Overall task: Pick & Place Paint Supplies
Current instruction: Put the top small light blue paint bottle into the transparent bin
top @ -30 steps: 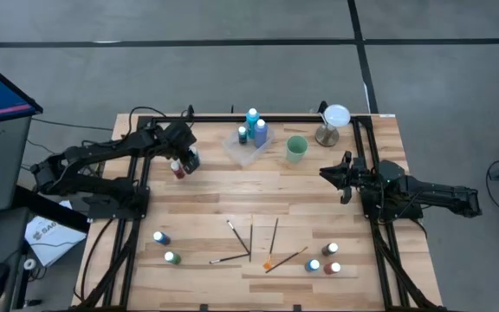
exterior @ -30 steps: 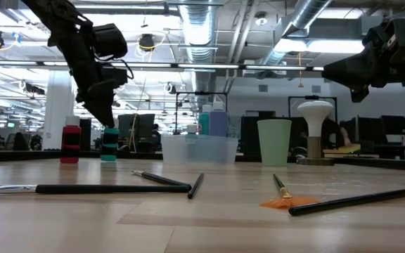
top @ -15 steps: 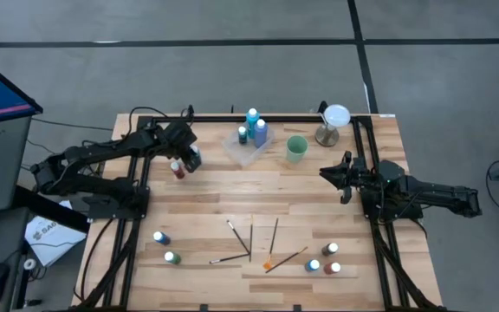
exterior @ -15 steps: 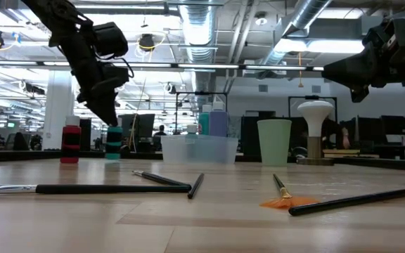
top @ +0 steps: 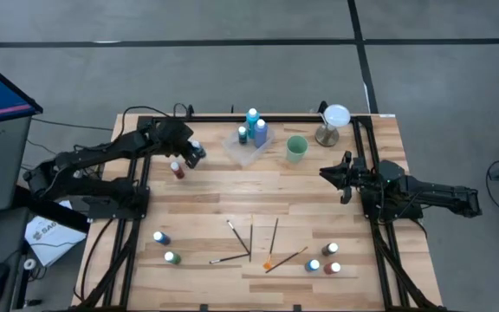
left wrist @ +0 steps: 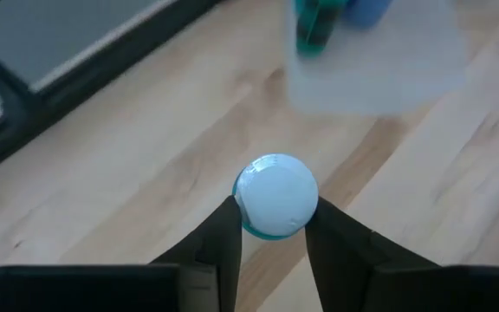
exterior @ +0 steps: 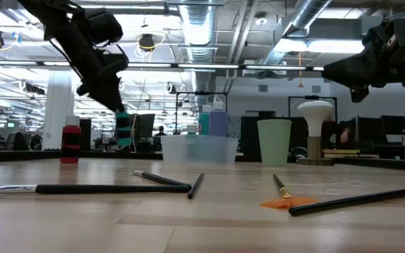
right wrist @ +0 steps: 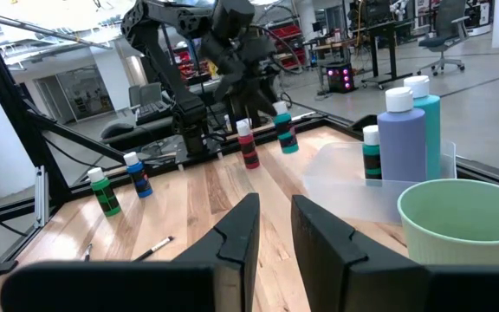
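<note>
Wooden tabletop (top: 215, 195), clear tray (top: 248, 149) at far edge. Left gripper (left wrist: 272, 227) clamped on teal bottle (left wrist: 275, 196), lifted off the wood, short of tray. Right gripper (top: 330, 177) beyond tray, fingers slightly apart, holding nothing.

Left gripper (top: 194, 154) closed on a white-capped bottle (top: 195, 149), near the clear tray (top: 244, 154); red bottle (top: 177, 170) stands just beside it on the table (top: 232, 195). Tray holds three bottles, green cup (top: 296, 149) next to it. Brushes (top: 251, 244) scattered mid-front, a bottle pair at front left and three bottles at front right. Right gripper (top: 336, 172) idle over the right side.
</note>
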Action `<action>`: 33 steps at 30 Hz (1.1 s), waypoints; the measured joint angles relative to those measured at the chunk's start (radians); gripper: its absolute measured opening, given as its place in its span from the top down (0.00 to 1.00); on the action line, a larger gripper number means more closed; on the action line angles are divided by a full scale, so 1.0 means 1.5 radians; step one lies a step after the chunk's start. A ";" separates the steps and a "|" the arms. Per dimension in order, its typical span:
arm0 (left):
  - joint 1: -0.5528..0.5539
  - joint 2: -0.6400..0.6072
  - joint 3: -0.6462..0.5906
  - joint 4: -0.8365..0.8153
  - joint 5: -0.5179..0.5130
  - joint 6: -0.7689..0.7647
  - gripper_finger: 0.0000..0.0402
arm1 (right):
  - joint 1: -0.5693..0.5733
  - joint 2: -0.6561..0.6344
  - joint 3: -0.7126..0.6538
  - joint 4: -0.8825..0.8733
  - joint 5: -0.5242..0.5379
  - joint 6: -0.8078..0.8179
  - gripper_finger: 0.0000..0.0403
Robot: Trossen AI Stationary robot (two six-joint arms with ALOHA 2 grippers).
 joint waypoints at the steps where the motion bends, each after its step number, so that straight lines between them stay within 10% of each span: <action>1: 0.000 -0.006 0.000 0.011 0.009 -0.011 0.74 | 0.000 0.000 0.000 0.000 0.000 0.000 0.84; 14: -0.048 0.004 0.069 0.142 0.028 -0.045 0.74 | 0.000 0.000 0.000 0.000 0.000 0.000 0.84; 33: -0.113 0.277 0.197 0.276 0.011 -0.039 0.74 | 0.000 0.000 0.000 0.000 0.000 0.000 0.84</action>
